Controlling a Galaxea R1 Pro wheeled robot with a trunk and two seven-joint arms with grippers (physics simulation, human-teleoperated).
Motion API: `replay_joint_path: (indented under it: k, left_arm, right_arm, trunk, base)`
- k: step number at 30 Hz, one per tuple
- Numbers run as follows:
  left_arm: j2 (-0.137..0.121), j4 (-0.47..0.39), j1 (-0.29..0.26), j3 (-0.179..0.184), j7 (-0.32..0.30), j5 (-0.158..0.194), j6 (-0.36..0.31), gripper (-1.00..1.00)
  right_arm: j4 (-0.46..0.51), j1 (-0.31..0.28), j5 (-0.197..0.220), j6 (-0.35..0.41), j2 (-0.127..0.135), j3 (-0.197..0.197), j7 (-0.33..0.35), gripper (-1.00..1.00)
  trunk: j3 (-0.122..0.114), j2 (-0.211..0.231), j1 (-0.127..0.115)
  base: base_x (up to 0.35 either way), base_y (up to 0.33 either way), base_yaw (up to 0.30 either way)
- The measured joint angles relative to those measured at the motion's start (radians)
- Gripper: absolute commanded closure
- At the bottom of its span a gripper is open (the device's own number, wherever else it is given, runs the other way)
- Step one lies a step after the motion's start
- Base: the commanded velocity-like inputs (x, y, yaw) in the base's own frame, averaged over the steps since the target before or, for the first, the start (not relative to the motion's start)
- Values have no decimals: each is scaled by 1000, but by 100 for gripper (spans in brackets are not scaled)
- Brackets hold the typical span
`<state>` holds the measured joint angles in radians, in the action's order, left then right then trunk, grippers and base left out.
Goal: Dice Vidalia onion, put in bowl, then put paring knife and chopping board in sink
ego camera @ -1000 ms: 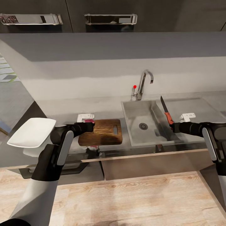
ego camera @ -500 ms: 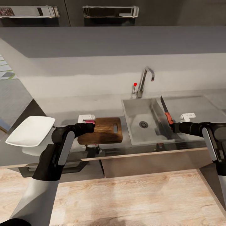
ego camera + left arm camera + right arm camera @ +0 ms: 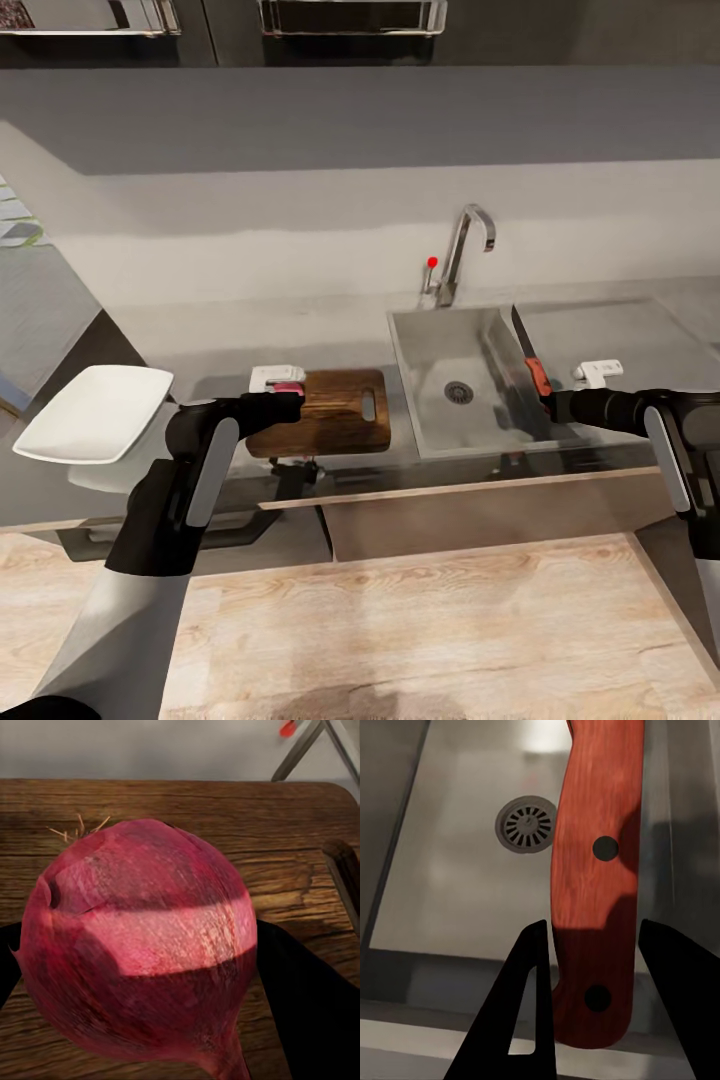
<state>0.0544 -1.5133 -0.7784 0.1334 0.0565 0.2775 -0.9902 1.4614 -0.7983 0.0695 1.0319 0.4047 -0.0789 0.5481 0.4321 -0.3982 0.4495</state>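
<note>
Now left gripper (image 3: 284, 392) clamps onion (image 3: 139, 945) just over board (image 3: 335, 412) left end; right gripper (image 3: 546, 403) grips knife (image 3: 531, 366) over sink (image 3: 470, 385), blade pointing away, board leftward.

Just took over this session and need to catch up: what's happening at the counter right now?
The left gripper holds the pinkish-red onion over the left end of the dark brown wooden chopping board. The right gripper grips the red-handled paring knife, blade pointing away, above the stainless-steel sink. The white squarish bowl sits at the far left. Nothing is cut yet.
</note>
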Motion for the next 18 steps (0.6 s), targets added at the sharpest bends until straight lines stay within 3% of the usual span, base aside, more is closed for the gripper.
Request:
replay_joint_path:
  k: [18]
  left_arm:
    - [1, 0, 0, 0, 0, 0, 1, 100]
  right_arm:
    - [0, 0, 0, 0, 0, 0, 0, 100]
  trunk:
    - [15, 0, 0]
  base:
    - [0, 0, 0]
